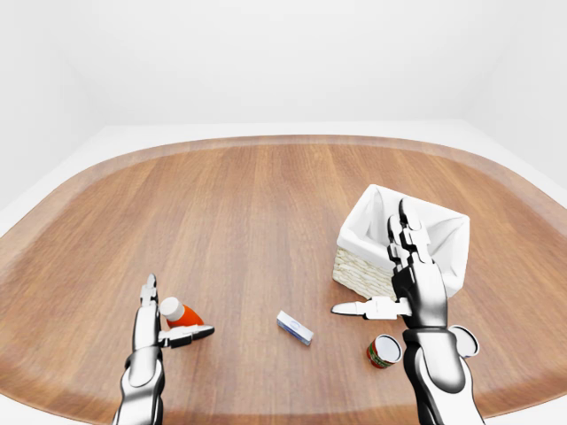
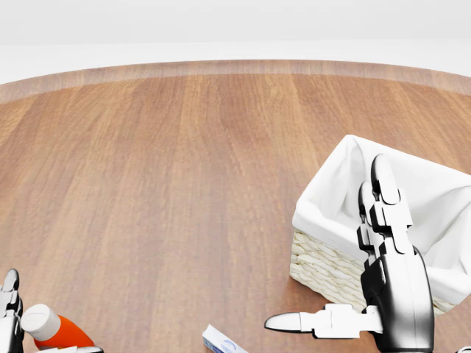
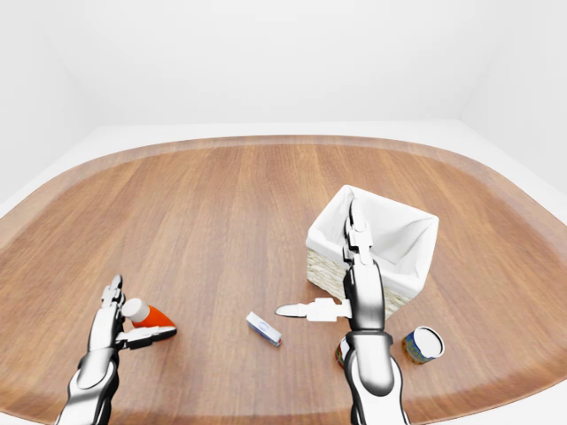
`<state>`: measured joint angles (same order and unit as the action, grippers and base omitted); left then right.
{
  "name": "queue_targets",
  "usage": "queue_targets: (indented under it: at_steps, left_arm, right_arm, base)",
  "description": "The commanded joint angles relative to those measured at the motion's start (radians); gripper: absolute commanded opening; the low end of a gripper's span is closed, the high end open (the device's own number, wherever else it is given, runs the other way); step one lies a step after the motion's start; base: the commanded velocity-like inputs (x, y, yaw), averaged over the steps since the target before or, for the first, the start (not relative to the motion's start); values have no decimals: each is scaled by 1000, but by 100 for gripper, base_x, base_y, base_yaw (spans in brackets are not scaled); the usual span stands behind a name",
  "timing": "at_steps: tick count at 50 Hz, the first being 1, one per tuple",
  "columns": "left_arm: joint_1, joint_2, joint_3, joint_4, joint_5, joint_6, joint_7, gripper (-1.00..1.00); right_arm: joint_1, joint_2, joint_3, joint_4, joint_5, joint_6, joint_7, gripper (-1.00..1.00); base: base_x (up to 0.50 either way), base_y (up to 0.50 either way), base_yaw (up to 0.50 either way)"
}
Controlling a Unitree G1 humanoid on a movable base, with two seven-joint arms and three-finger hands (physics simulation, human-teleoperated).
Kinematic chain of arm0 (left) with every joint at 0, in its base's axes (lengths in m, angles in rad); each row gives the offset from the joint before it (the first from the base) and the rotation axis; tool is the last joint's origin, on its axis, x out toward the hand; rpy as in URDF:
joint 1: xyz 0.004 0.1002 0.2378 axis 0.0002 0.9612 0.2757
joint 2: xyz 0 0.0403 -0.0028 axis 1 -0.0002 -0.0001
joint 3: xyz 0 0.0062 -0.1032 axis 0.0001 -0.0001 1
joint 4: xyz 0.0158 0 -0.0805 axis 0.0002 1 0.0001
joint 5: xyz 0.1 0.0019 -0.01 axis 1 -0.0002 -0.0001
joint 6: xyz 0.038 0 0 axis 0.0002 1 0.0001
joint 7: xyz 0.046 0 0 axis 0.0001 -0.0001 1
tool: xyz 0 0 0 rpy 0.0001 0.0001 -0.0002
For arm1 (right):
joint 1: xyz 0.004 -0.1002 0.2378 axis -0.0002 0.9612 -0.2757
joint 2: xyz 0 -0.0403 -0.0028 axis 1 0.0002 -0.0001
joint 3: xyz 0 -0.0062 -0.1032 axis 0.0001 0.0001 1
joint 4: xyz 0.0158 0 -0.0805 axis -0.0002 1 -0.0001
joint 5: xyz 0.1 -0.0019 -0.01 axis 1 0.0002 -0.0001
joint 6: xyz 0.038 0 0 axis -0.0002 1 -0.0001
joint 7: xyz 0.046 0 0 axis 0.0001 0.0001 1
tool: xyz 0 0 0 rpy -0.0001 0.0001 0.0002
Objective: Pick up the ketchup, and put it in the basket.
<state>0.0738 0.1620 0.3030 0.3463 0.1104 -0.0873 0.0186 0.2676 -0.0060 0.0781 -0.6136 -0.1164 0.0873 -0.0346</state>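
The ketchup [image 3: 149, 314], a red bottle with a white cap, lies on its side on the wooden table at the lower left. My left hand [image 1: 179, 308] is open: its fingers stand upright on the bottle's left and the thumb reaches along the side nearest me. I cannot tell whether it touches. The wicker basket [image 2: 324, 268] with a white cloth liner stands at the right. My right hand [image 1: 372, 264] hovers open next to the basket's near-left side, fingers pointing up and thumb stretched left, holding nothing.
A small white and blue box [image 1: 294, 328] lies between the hands. A red and green can [image 1: 383, 351] lies by my right forearm, and a second can [image 3: 423, 343] sits further right. The table's curved edge runs close below my arms.
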Motion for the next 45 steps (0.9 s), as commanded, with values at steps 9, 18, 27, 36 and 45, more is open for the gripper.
queue_targets:
  at_steps: [9, 18, 27, 36, 45]
  left_arm:
    - [7, 2, -3, 14, -12, 0, -6, -96]
    - [6, 3, -18, 48, 17, 0, 11, -94]
    - [17, -5, -26, 3, 29, 0, 8, -94]
    - [57, -60, -40, -302, 41, 0, -50, -95]
    - [67, -102, -69, -532, 51, 0, -95, -96]
  right_arm:
    - [-7, -2, 7, 23, -8, 0, -4, 100]
    - [-16, -2, 6, 44, -12, 0, -2, 100]
    - [-14, -3, 14, 42, -21, 0, -3, 100]
    - [-4, -4, 12, 24, -17, 0, -1, 100]
    - [13, -5, 14, -6, -15, 0, 1, 100]
  base:
    - [0, 0, 0]
    - [0, 0, 0]
    - [0, 0, 0]
    - [0, 0, 0]
    - [0, 0, 0]
